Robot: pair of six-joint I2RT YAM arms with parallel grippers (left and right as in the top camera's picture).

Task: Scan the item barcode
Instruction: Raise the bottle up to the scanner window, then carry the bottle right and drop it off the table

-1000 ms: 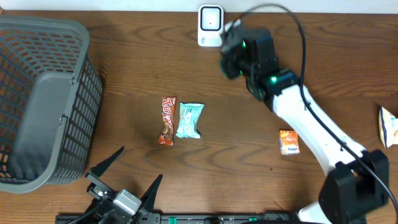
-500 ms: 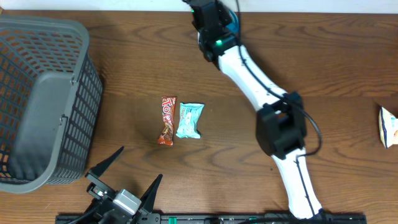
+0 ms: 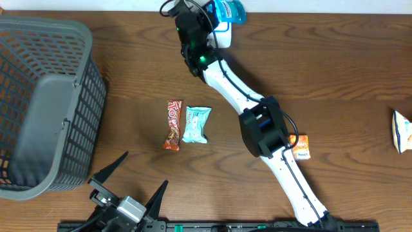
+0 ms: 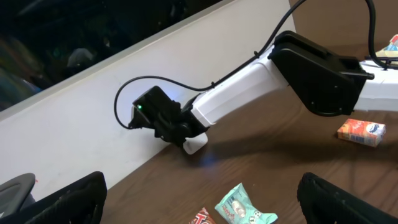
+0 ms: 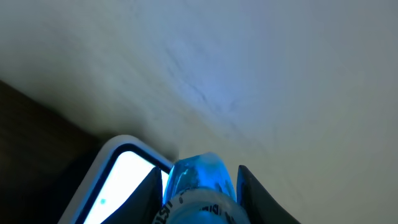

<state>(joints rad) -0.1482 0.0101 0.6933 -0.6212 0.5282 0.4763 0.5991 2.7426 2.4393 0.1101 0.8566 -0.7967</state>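
- Blue and glossy, the blue item [image 3: 229,10] is at the far edge of the wooden counter [image 3: 335,71], just right of centre, up against the pale wall [image 5: 261,74].
- The right claw [image 5: 200,182] pinches the blue item between its two dark fingers; the wrist view shows the item wedged between them, with some print on it too blurred to read.
- The white scanner [image 3: 223,37] stands just beside the held item, on its near-left side. Its face glows bright in the right wrist view.
- The right arm reaches diagonally from the near right corner to the far centre of the counter.
- The left claw [image 3: 145,171] sits at the near edge, left of centre, its fingers spread wide with nothing between them.
- A red bar [image 3: 173,124] and a teal packet [image 3: 196,124] lie side by side in the middle of the counter.
- An orange packet [image 3: 300,147] lies right of them, partly under the arm.
- A white packet [image 3: 403,131] shows at the right edge.
- A grey mesh basket [image 3: 84,96] fills the left side.
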